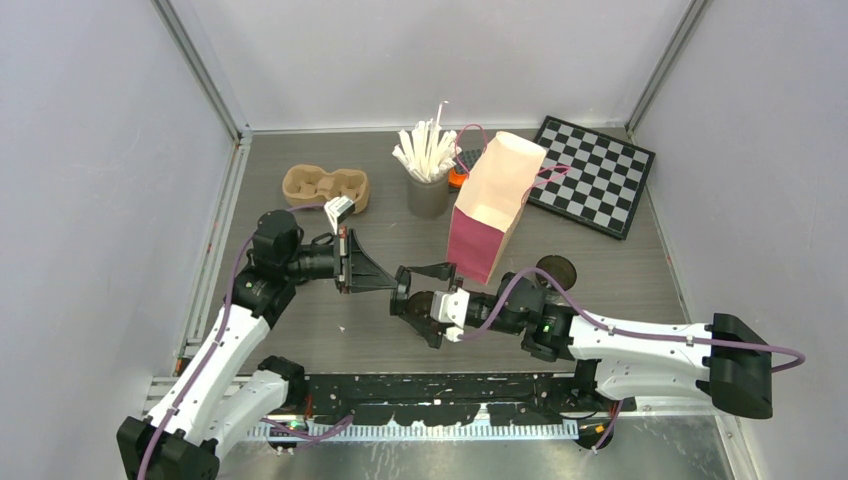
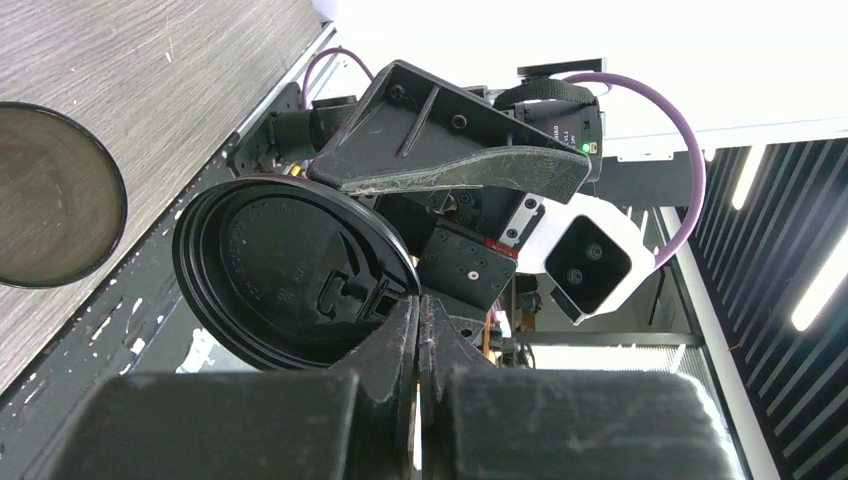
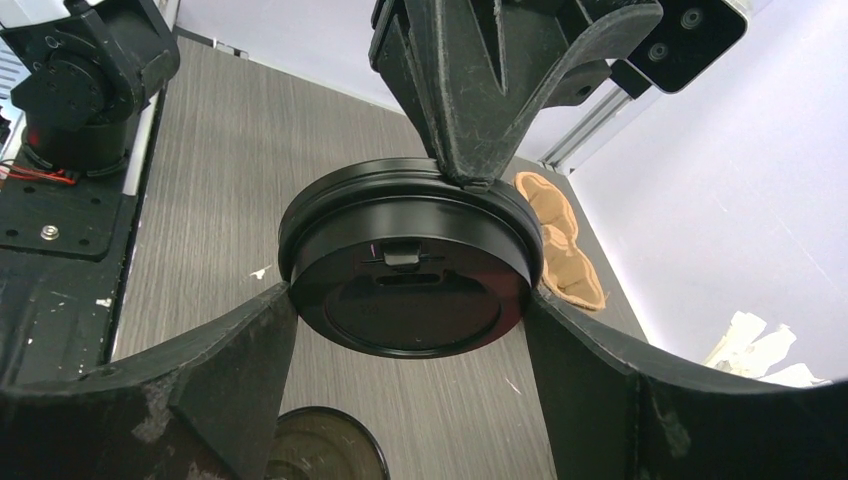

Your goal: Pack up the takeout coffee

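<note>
1. Top: my left gripper (image 1: 393, 284) works over the table's middle; cup (image 1: 556, 270) sits beside bag (image 1: 490, 205). Packing looks unstarted.
2. Left wrist: my fingers (image 2: 395, 350) are pinched together on the lid (image 2: 290, 270) rim.
3. Right wrist: my right gripper (image 3: 408, 298) has its jaws apart, flanking the lid.

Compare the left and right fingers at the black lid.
The left fingers are shut; the right fingers stand wide apart. The left fingers pinch the black lid's rim at one spot; the right fingers flank it, one each side. Both pairs are black.
</note>
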You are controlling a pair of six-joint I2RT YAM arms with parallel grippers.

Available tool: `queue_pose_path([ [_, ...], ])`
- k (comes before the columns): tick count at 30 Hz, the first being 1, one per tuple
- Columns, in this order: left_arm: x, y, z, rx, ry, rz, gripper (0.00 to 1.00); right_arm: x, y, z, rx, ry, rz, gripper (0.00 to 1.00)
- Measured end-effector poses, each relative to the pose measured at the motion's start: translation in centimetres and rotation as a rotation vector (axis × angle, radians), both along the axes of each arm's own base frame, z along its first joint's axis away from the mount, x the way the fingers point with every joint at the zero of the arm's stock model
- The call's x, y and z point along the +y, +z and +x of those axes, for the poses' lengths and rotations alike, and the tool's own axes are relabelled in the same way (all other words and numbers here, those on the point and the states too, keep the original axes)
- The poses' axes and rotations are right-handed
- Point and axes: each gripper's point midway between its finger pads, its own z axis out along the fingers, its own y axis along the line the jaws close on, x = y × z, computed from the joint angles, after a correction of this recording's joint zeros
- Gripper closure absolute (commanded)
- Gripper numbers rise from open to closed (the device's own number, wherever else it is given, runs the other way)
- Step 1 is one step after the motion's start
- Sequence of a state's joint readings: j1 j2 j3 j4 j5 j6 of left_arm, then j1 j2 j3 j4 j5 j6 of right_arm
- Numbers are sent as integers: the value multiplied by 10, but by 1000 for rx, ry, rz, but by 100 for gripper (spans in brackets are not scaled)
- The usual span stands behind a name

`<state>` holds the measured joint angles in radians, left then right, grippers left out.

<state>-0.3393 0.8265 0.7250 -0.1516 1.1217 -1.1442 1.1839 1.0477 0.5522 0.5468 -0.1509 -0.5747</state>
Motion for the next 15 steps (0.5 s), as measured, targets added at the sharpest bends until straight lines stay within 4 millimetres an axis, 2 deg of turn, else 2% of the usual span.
queue_pose_path([
  [4, 0, 0, 1, 2, 8, 3, 100, 0, -1, 0, 1, 0, -2, 19],
  [6, 0, 0, 1, 1, 13, 4, 93, -1, 0, 0, 2, 0, -2, 20],
  [9, 1, 0, 1, 0, 22, 5, 72, -2, 1, -1, 3, 1, 0, 20],
  [11, 1, -1, 2, -1, 28, 12, 51, -3, 1, -2, 12, 1, -2, 21],
  [13, 2, -4, 4, -5, 46, 35, 40, -6, 2, -4, 32, 0, 1, 22],
  [15, 4, -6, 6, -24, 72, 76, 34, -11, 2, -4, 74, -14, 7, 24],
])
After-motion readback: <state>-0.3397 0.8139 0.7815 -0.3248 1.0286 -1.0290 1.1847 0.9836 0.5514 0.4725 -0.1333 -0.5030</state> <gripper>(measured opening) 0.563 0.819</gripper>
